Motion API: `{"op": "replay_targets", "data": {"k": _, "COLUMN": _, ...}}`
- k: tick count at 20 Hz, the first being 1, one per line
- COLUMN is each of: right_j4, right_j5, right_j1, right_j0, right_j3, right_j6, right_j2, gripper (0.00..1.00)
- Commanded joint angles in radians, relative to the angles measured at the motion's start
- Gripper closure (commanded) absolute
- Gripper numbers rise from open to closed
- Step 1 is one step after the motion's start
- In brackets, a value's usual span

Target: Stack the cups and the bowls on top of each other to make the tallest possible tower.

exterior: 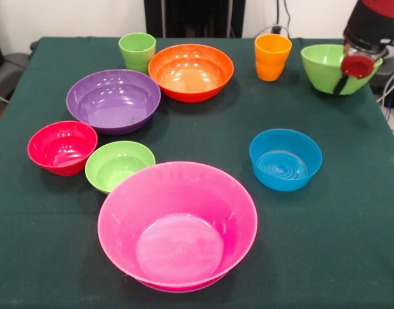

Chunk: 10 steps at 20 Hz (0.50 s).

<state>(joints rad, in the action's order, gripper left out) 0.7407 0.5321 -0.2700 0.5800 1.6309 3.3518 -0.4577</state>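
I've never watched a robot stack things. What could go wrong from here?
1. The hand is at the large lime green bowl near the table's edge; a nudge might push it off.
2. The small lime green bowl touches the pink bowl, so lifting either could shift the other.

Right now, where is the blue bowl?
In the front view, the blue bowl sits right of centre, alone on the cloth, up and right of the pink bowl.

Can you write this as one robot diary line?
arm: over large lime green bowl | jaws: unclear | big pink bowl: empty | stacked: nothing yet
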Motion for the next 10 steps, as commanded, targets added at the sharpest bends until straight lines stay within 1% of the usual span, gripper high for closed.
{"op": "replay_targets", "data": {"k": 1, "right_j4": -0.121, "right_j5": 0.190, "right_j1": -0.035, "right_j0": -0.017, "right_j3": -0.217, "right_j6": 0.055, "right_j2": -0.061, "gripper": 1.00}}
{"op": "replay_targets", "data": {"k": 6, "right_j4": -0.183, "right_j5": 0.275, "right_j1": -0.076, "right_j0": -0.070, "right_j3": -0.267, "right_j6": -0.045, "right_j2": -0.045, "gripper": 1.00}}
{"op": "replay_targets", "data": {"k": 7, "right_j4": -0.194, "right_j5": 0.284, "right_j1": -0.085, "right_j0": -0.083, "right_j3": -0.269, "right_j6": -0.064, "right_j2": -0.039, "gripper": 1.00}}
{"op": "replay_targets", "data": {"k": 9, "right_j4": -0.239, "right_j5": 0.294, "right_j1": -0.093, "right_j0": -0.114, "right_j3": -0.280, "right_j6": -0.119, "right_j2": -0.041, "gripper": 1.00}}
{"op": "replay_targets", "data": {"k": 10, "right_j4": -0.253, "right_j5": 0.277, "right_j1": -0.106, "right_j0": -0.140, "right_j3": -0.256, "right_j6": -0.157, "right_j2": -0.030, "gripper": 1.00}}
